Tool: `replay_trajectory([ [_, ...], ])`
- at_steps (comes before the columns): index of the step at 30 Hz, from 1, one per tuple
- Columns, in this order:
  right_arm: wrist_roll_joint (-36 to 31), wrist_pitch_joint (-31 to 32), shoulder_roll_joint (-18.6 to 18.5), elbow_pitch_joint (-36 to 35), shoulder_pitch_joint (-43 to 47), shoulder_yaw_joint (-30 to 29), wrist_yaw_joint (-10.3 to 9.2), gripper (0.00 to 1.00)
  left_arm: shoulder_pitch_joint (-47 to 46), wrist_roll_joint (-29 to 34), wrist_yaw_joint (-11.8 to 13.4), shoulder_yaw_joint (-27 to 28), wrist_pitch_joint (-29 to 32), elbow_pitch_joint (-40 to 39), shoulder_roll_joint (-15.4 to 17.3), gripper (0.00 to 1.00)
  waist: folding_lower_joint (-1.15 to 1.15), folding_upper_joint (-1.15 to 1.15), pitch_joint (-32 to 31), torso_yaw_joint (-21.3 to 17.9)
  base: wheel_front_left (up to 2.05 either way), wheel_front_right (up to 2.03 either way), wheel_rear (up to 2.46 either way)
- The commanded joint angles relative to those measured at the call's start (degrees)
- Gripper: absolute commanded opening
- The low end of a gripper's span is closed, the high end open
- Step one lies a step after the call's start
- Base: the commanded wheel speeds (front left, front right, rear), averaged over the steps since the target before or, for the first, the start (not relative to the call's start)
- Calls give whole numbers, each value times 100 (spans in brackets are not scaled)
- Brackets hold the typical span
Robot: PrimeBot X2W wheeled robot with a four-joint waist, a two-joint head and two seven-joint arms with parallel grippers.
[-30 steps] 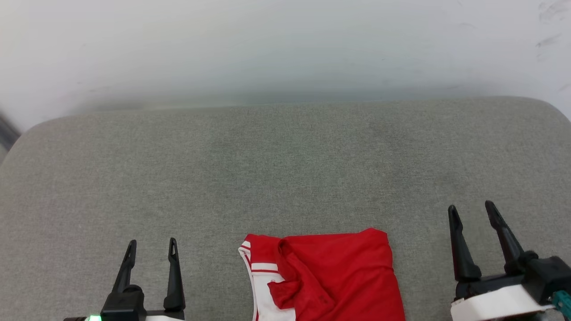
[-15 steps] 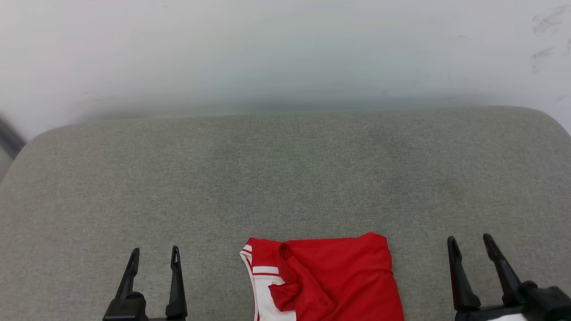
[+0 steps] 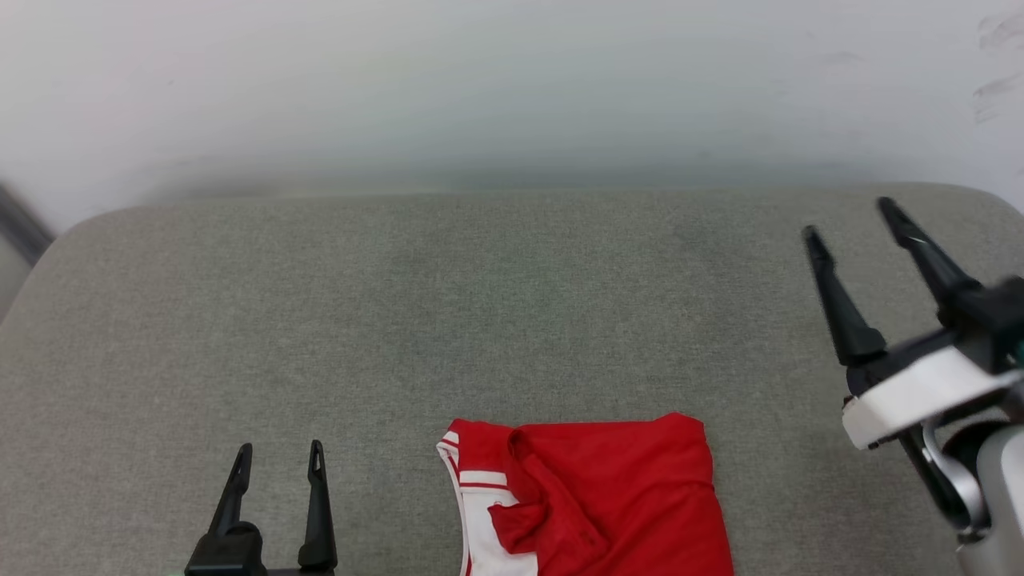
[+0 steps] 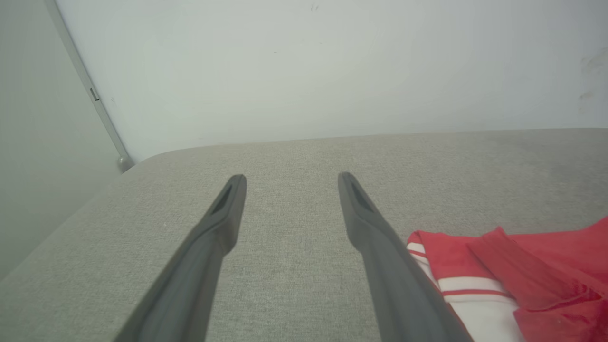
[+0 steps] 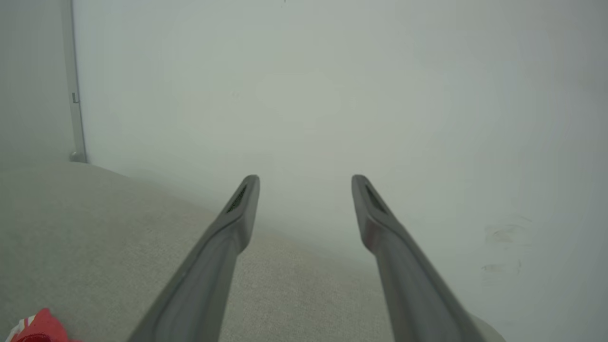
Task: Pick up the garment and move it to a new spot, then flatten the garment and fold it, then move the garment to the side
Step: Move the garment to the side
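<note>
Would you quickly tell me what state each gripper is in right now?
Left gripper: open, holding nothing.
Right gripper: open, holding nothing, apart from the red jersey.

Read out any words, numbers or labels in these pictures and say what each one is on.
None can be read. The red jersey T-shirt with white striped sleeve is plain cloth on its upturned side; the grey fabric surface, pale wall, and the dark-fingered left gripper and right gripper, both open, bear no writing.

Long dark tapered fingers (image 3: 834, 296) — white wrist collar (image 3: 920, 396), pale grey forearm (image 3: 1004, 504)
</note>
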Motion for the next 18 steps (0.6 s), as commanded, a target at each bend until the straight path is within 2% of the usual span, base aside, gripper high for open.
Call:
replay_trajectory([
  [1, 205, 419, -282, 22, -243, 268, -5, 100, -37, -8, -14, 9, -13, -12, -2, 100, 0, 0, 48, 18, 0, 0, 0],
  [6, 1747, 2535, -1081, 153, -786, 1196, -6, 100, -150, -1, -40, 8, -14, -12, -8, 100, 0, 0, 178, 37, 0, 0, 0],
  [11, 3539, 4173, -1578, 441, -872, 1615, -5, 100, -274, 2, -58, 1, -13, -13, -15, 100, 0, 0, 333, 63, 0, 0, 0],
  [14, 4231, 4680, -1718, 623, -760, 1751, -4, 100, -337, 1, -76, -23, -14, -9, -20, 100, 0, 0, 456, 95, 0, 0, 0],
  [18, 4884, 4943, -1636, 855, -606, 1894, -4, 100, -481, 2, -110, -53, -14, -24, -25, 100, 0, 0, 652, 157, 0, 0, 0],
])
